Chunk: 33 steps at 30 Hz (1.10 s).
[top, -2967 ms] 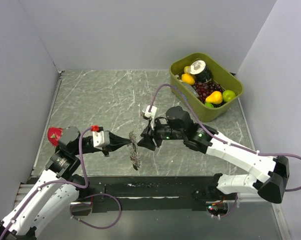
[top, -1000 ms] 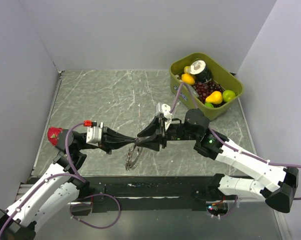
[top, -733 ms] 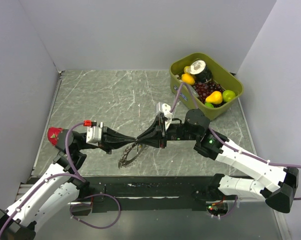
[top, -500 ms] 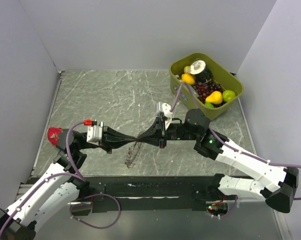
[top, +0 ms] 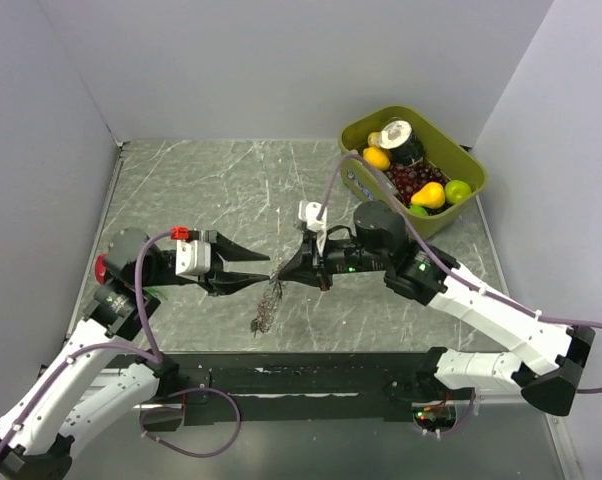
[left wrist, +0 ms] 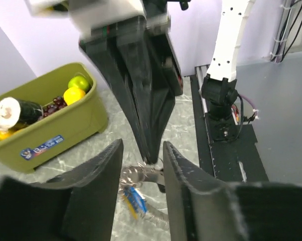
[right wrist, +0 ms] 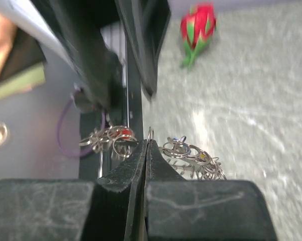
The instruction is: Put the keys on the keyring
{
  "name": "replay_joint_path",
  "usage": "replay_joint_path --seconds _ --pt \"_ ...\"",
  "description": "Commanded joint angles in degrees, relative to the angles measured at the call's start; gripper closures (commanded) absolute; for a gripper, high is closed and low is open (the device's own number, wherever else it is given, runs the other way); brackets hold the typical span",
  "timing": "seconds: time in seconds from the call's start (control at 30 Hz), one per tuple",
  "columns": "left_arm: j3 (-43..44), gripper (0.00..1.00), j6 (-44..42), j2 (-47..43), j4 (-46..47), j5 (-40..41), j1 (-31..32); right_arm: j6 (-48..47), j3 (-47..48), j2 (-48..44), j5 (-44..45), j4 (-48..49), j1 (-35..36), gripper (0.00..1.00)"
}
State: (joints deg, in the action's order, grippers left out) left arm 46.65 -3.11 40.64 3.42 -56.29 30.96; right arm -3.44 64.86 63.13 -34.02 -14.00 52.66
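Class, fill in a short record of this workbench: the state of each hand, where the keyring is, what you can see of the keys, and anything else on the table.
left hand: open, holding nothing, tips just short of the keyring
right hand: shut on the keyring
keyring: hangs below the right hand's tips, over the table
keys: clustered at the ring, blue and red heads visible; whether they are threaded on cannot be told
green bin: far right of the table, holds fruit

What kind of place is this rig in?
Probably a lab test cell: grey marble-patterned tabletop boxed in by plain pale walls, black mounting rail at the near edge, olive-green plastic bin of toy-like fruit.
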Motion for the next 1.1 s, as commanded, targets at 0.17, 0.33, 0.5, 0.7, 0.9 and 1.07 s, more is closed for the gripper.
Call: replay_joint_path --seconds 0.17,0.33,0.5,0.7,0.9,1.07 --pt "13.28 0.5 -17.97 9.36 -28.28 -0.75 0.15 -13.34 17.05 7.88 -2.19 -25.26 -0.63 1.0" --pt "18.56 0.49 -23.5 14.89 -36.37 -3.38 0.24 -14.23 18.37 9.46 -2.37 -26.61 -0.72 1.0" --pt "17.78 0.52 -22.47 15.96 -34.28 -4.53 0.33 -13.35 17.76 9.03 -2.98 -24.5 -0.72 1.0" --pt "16.89 0.53 -20.18 16.4 -31.63 -5.85 1.2 -11.94 16.09 7.97 -2.37 -22.22 -0.81 1.0" --pt "16.1 0.63 -19.39 17.36 -30.93 -5.15 3.66 -11.06 15.38 7.44 -1.49 -20.55 -0.72 1.0" --pt "15.92 0.72 -20.17 18.15 -31.81 -3.83 4.46 -10.97 15.56 7.62 -0.96 -20.54 -0.72 1.0"
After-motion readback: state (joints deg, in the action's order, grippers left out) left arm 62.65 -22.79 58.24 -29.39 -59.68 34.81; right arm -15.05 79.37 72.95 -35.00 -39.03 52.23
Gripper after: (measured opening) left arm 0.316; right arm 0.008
